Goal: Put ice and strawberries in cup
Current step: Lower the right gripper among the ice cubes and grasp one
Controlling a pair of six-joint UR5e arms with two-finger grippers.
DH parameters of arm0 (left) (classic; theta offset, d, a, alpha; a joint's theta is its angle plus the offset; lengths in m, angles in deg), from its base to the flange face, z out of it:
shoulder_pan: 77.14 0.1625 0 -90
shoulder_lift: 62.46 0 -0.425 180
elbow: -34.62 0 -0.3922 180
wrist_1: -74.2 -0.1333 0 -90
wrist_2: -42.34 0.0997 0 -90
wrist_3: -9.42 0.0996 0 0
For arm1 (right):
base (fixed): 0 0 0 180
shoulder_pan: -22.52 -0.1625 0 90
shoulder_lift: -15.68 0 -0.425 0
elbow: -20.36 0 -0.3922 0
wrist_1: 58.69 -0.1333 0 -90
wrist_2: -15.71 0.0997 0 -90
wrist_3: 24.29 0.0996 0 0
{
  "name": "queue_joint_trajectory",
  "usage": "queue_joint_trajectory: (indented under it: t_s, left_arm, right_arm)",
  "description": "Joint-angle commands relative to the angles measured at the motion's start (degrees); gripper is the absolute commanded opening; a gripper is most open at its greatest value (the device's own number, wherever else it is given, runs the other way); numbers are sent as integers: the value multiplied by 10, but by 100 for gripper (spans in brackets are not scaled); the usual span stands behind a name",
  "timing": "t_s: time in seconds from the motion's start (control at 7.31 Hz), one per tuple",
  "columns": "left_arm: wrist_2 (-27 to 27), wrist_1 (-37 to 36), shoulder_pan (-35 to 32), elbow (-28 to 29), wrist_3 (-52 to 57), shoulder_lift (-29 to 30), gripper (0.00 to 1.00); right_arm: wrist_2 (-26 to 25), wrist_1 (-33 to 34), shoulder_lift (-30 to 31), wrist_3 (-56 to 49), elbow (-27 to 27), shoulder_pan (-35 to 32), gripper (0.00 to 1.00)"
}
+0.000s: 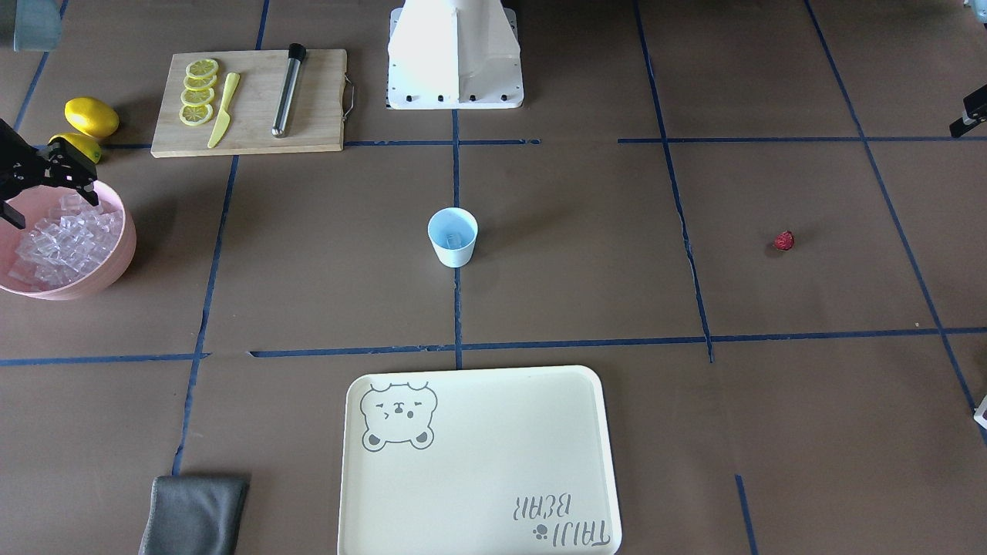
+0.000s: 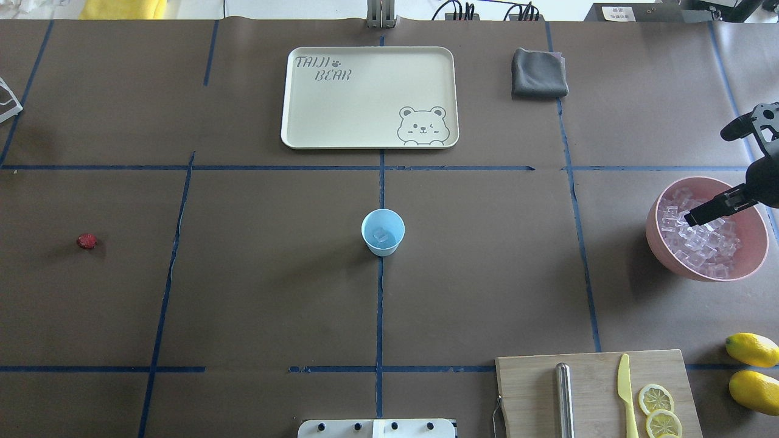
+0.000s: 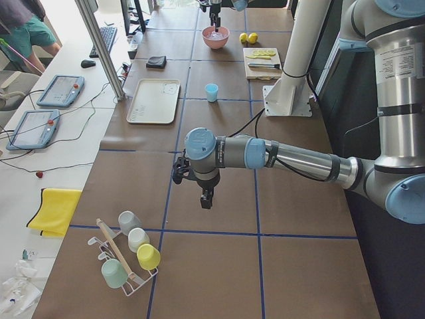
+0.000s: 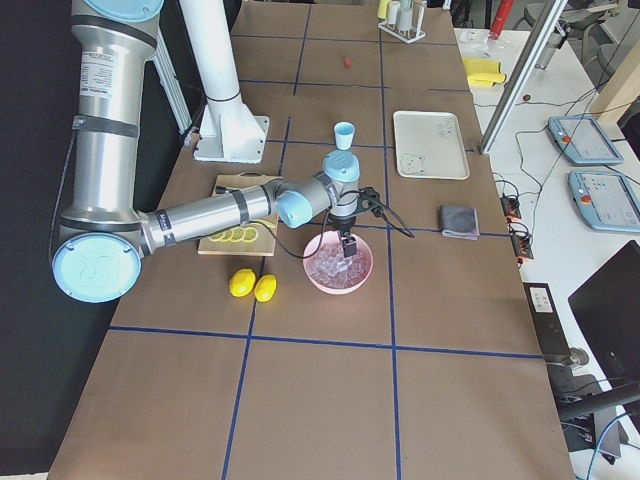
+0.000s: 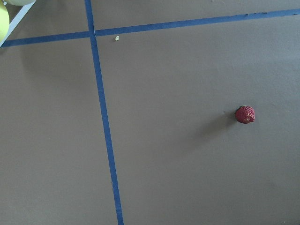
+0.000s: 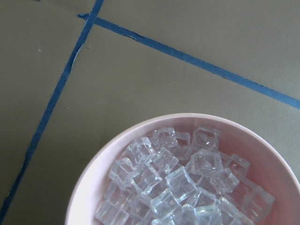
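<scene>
The pale blue cup [image 2: 383, 232] stands upright at the table's middle with one ice cube [image 2: 381, 235] in it. The pink bowl [image 2: 654, 234] at the robot's right holds many clear ice cubes [image 6: 178, 183]. My right gripper [image 1: 48, 206] hangs over the bowl's far side, just above the ice; its jaws look spread and empty. The dark red strawberry [image 2: 86, 241] lies alone on the table at the robot's left and also shows in the left wrist view [image 5: 245, 114]. My left gripper [image 3: 206, 197] hovers above the table beyond the berry; I cannot tell whether it is open.
A cutting board [image 2: 596, 389] with lemon slices, a yellow knife and a metal rod lies near the robot's right. Two lemons [image 2: 751, 350] lie beside it. A cream tray [image 2: 365, 97] and a grey cloth [image 2: 538, 73] lie at the far side. A cup rack [image 3: 126, 259] stands at the table's left end.
</scene>
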Motion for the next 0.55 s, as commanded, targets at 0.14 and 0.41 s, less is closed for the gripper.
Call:
queue_joint_trajectory:
  t_s: [0.14,0.41]
  left_arm:
    - [-1,0,0,-1,0,0,100]
    - [-1,0,0,-1,0,0,100]
  right_arm:
    - [-12,-30,-3,-20,33,0,98]
    - [-20,-27,1,-39,37,0,92]
